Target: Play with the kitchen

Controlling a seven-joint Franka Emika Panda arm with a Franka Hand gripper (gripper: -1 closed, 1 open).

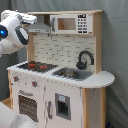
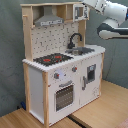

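The kitchen is a white and light-wood toy unit. It has a black-red hob, a black faucet over a sink, an oven door, a grey hood and a microwave cabinet. In both exterior views my gripper is up at the level of the kitchen's top shelf. It appears in front of the hood in the first exterior view and by the microwave in the second exterior view.
A wooden floor or table top carries the kitchen. A grey curtain hangs behind it. My white arm fills the first exterior view's left and the second exterior view's upper right.
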